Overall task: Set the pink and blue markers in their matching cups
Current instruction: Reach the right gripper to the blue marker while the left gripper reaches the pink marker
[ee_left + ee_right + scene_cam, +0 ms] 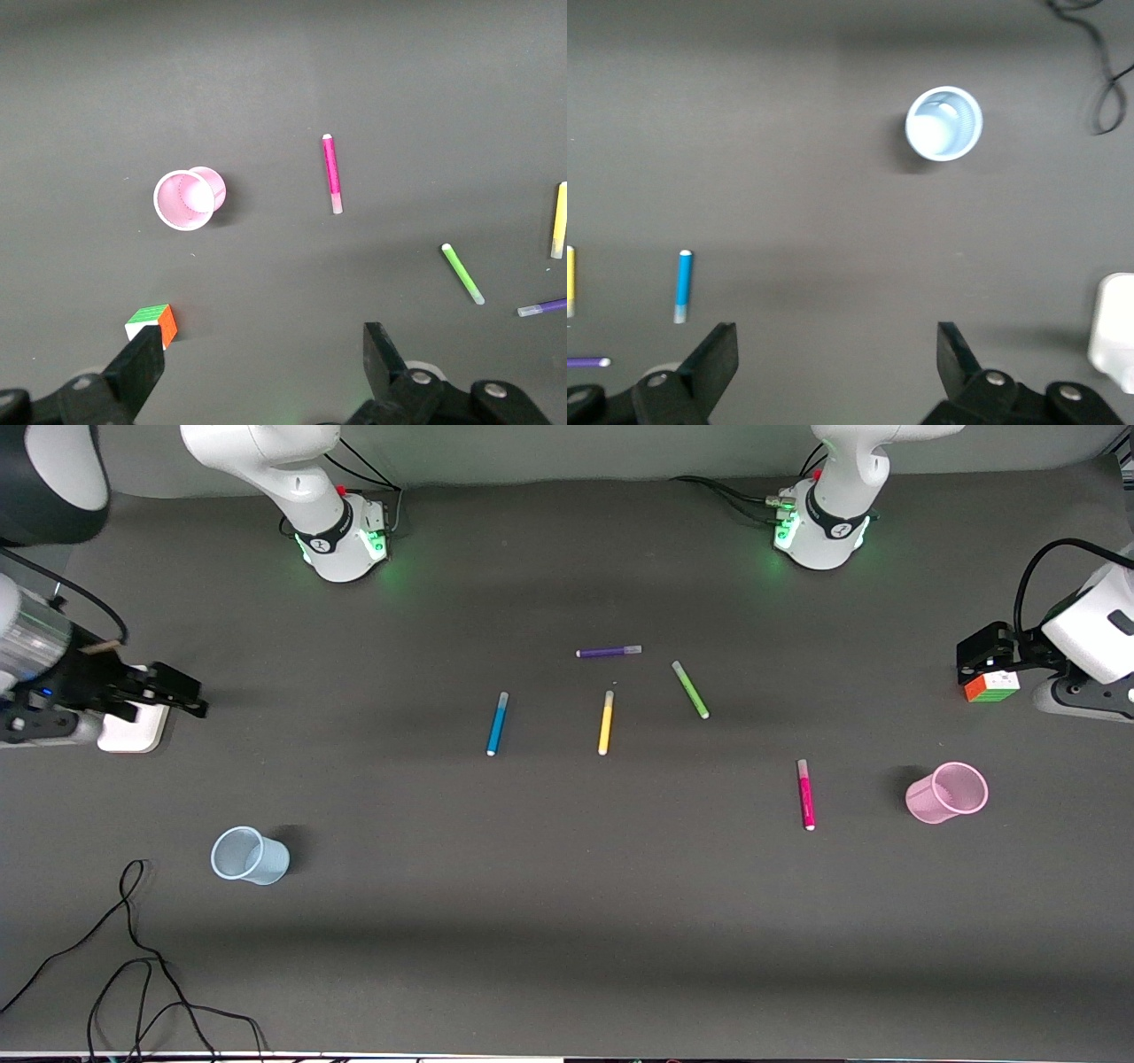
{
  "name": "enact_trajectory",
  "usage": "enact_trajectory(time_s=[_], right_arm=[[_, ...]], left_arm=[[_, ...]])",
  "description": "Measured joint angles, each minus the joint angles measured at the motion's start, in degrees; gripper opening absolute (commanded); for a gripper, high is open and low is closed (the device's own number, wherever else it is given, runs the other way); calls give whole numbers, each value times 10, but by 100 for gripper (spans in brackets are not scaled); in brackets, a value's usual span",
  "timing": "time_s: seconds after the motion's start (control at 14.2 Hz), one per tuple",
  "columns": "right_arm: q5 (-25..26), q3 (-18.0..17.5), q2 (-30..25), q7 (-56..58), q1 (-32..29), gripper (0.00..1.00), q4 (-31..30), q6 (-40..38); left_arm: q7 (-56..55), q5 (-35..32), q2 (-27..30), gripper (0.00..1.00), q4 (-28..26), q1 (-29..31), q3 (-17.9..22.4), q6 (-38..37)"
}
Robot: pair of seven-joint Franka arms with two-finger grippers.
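Observation:
The blue marker (497, 724) lies on the dark mat near the middle of the table and also shows in the right wrist view (683, 285). The pink marker (805, 794) lies toward the left arm's end, beside the upright pink cup (928, 798). The left wrist view shows both, the pink marker (331, 173) and the pink cup (189, 198). The pale blue cup (268, 861) stands upright toward the right arm's end and shows in the right wrist view (944, 123). My left gripper (974, 657) (263, 341) is open and empty over that end's edge. My right gripper (182, 693) (835, 335) is open and empty.
A purple pen (609, 652), a yellow pen (606, 723) and a green pen (690, 689) lie near the blue marker. A colour cube (992, 686) sits below my left gripper. A white block (133, 731) sits by my right gripper. A black cable (133, 957) loops at the near corner.

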State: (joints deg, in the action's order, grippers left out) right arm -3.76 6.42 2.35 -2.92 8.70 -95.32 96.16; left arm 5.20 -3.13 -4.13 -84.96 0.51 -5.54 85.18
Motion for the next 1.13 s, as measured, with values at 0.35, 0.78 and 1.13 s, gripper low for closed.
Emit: enact_trajectory(time_s=[0.35,0.78,1.13], right_arm=[[-82,-2,136,-64,36,99,118,-51],[-130,-13,298,-126,85,99,206,-88],[-196,-16,373,-158,140,99,214,-80]], left_arm=[[0,0,-4,100,0,0,0,-1],[0,0,-24,100,-19,-1,-1,-46],[-3,3,-31,100,-119,-1,-3,68]])
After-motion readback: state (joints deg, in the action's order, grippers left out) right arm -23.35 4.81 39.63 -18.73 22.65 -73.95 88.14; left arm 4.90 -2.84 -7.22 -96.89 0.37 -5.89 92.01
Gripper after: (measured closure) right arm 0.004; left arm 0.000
